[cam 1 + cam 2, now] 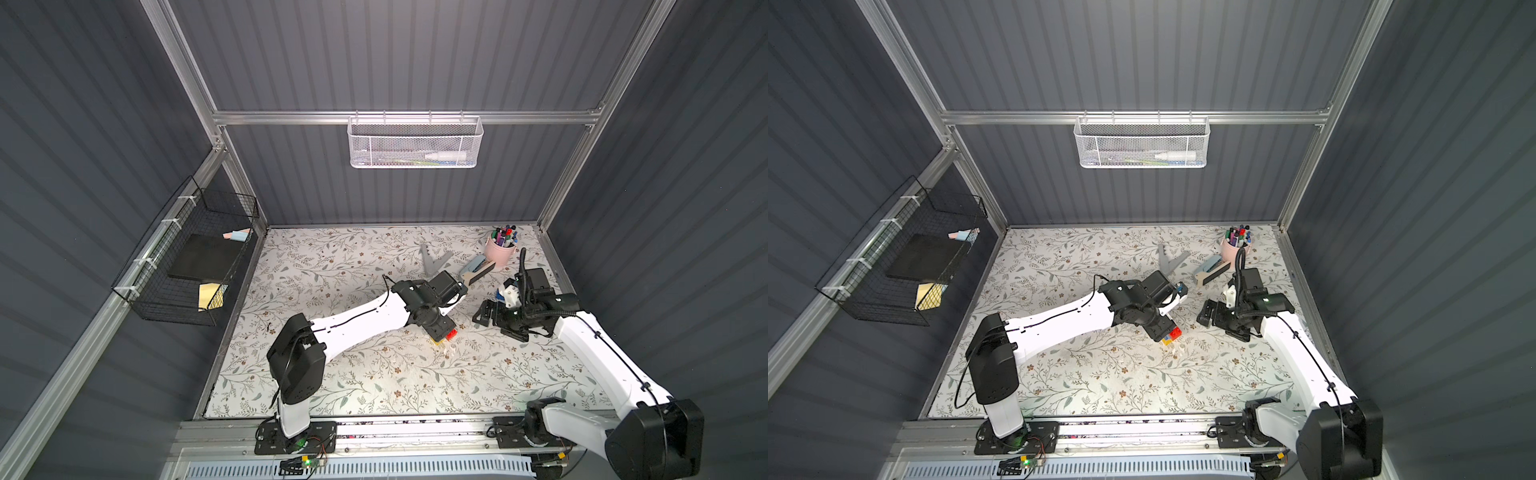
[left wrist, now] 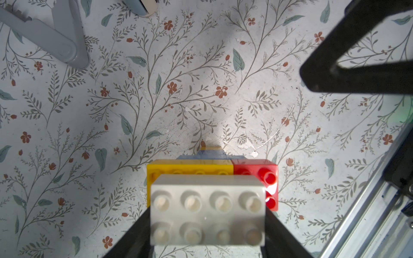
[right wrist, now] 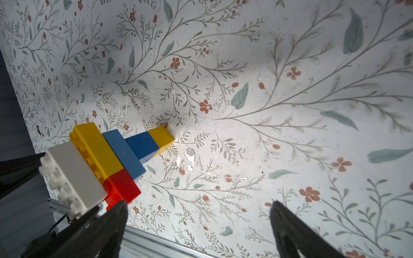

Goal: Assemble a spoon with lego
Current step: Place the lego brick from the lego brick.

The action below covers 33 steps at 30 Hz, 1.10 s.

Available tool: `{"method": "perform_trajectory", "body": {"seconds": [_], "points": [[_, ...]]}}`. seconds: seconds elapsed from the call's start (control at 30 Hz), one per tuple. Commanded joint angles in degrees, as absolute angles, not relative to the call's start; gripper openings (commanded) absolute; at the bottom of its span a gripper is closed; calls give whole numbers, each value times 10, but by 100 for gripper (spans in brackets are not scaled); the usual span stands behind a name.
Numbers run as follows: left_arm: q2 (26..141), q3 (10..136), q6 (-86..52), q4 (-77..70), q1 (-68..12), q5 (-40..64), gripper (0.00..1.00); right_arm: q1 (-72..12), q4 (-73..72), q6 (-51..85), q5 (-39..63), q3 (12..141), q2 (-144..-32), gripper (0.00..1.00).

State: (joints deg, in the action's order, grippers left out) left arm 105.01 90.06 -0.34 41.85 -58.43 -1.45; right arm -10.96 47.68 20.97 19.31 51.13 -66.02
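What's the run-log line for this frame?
left gripper: shut on spoon at its white brick | spoon: handle end down toward mat | right gripper: open, empty

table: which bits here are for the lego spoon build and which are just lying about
For the job: spoon, its white brick held in the left gripper, open right gripper.
Lying about: grey V-shaped piece, pink pen cup, wood-handled brush, white mesh basket, black wire basket.
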Motion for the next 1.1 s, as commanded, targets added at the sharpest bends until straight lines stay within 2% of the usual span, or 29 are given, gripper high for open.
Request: {"method": "perform_trajectory", "body": {"seconds": [0.0,0.5,1.07], "points": [[1064,916,10,417,-587,-17,71,-107,477,202,200,505,-652,99],[1067,901,6,423,-587,-20,72,-107,477,201,203,505,-653,99],[1052,912,1,418,-587,-31,84,-107,478,200,203,506,-654,99]]}}
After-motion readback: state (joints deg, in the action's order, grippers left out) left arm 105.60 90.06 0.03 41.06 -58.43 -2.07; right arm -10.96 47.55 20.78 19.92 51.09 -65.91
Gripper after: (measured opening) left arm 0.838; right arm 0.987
